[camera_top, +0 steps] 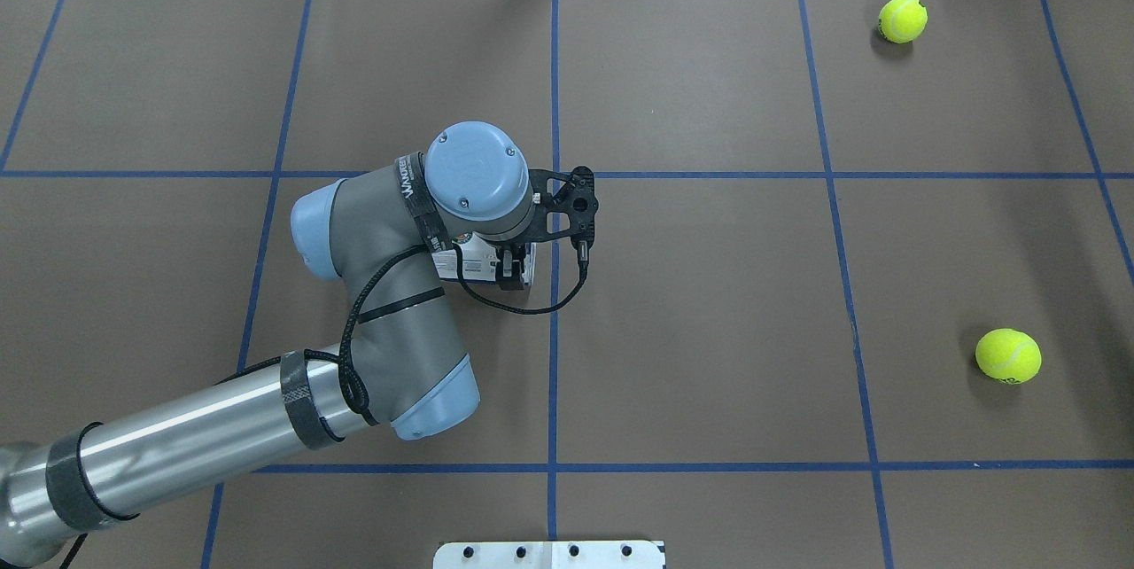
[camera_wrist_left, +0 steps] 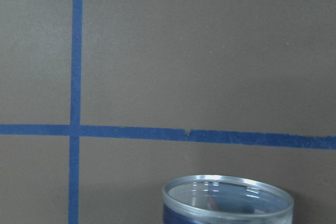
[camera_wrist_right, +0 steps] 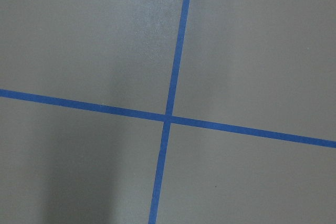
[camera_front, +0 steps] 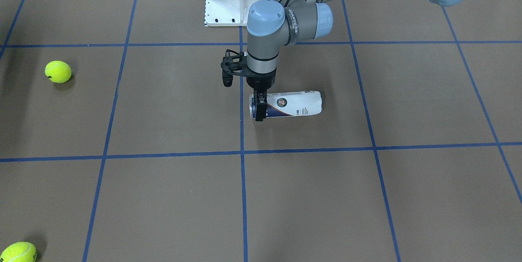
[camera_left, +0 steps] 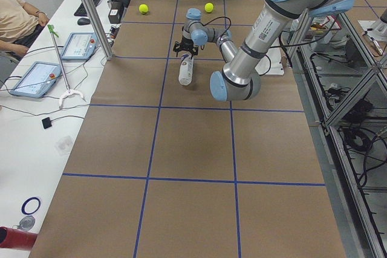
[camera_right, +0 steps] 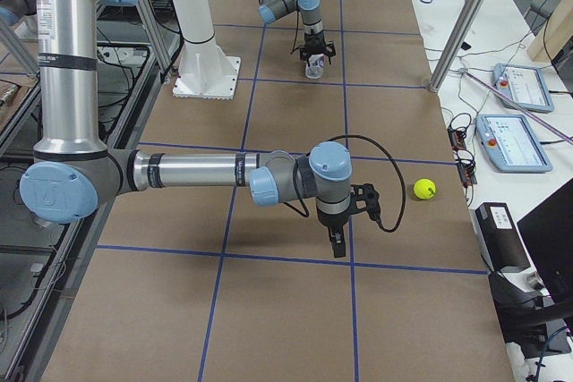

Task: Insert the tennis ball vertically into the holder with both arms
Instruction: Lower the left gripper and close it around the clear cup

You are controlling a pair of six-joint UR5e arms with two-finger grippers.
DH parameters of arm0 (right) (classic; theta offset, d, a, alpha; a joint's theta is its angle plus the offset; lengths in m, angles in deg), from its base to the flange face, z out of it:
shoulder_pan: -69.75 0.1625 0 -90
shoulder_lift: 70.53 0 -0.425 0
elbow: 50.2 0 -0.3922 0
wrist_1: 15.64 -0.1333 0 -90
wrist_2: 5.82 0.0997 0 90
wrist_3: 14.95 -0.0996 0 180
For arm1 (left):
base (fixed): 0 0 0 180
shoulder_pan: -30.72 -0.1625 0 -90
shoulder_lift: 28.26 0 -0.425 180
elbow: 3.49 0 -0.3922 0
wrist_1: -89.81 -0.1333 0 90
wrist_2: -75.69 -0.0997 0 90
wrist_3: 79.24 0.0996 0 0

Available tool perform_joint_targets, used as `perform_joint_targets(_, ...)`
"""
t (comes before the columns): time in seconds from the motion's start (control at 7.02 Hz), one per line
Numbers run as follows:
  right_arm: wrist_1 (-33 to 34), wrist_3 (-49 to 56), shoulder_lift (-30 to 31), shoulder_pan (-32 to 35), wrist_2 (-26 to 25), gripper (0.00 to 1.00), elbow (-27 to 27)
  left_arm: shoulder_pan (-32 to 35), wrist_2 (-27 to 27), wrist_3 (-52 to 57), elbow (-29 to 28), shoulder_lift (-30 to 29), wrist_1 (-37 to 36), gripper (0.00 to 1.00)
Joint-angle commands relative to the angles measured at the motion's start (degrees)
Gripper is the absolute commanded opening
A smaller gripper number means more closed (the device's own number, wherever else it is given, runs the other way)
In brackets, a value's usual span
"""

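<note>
The holder (camera_front: 299,103) lies on its side on the counter (camera_front: 163,196), just beside the middle blue line. The left gripper (camera_front: 259,109) stands over its open end with a finger at each side, but whether the fingers press the holder, one cannot tell. The right gripper (camera_right: 337,246) hangs over the counter on the robot's right, and its state also cannot be told, while a far ball (camera_top: 902,19) and a near ball (camera_top: 1008,355) lie there, well apart from the holder.
</note>
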Motion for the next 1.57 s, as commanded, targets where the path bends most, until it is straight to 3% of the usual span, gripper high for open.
perform_joint_targets(0.0, 0.0, -0.1, 0.0, 0.0, 0.0, 1.00, -0.1, 0.5, 0.5, 0.5, 0.5, -1.1, -0.1, 0.99)
perform_joint_targets(0.85, -0.1, -0.1, 0.0, 0.0, 0.0, 1.00, 0.0, 0.7, 0.5, -0.5, -0.3, -0.3, -0.3, 0.99)
perform_joint_targets(1.42, 0.0, -0.1, -0.1, 0.0, 0.0, 1.00, 0.0, 0.4, 0.6, -10.2, -1.1, -0.2, -2.2, 0.99)
